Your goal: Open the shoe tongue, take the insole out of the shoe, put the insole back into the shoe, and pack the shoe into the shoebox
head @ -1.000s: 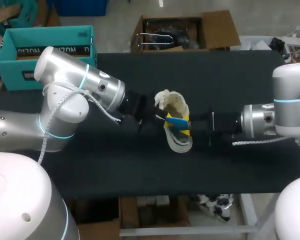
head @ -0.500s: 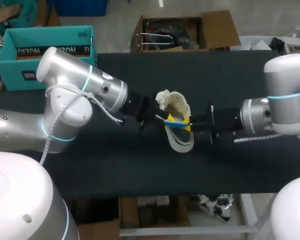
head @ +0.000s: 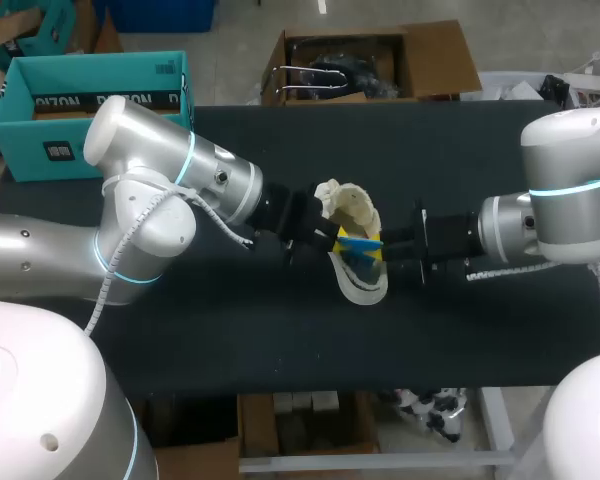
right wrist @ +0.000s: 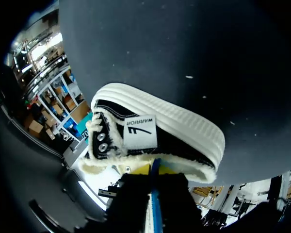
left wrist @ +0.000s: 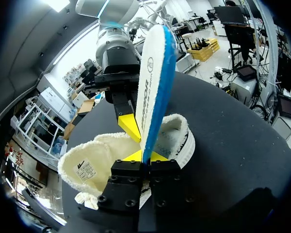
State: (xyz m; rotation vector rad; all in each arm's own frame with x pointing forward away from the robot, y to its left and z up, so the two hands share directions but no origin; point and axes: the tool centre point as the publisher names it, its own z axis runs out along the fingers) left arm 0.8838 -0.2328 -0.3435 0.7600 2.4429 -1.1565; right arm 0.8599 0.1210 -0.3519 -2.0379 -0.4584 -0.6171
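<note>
The insole (left wrist: pixel 153 82) is held upright over the shoe (left wrist: pixel 87 162) — clamped edgewise in the left pincer (left wrist: pixel 146 156) and likewise pinched by the right pincer (right wrist: pixel 153 170) from the opposite side.

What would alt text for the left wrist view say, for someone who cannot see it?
A white insole with a blue edge stands upright, its lower end pinched in the left arm's jaws. Behind it a fleece-lined shoe rests on the black table, with the right arm close against the insole from the far side.
</note>
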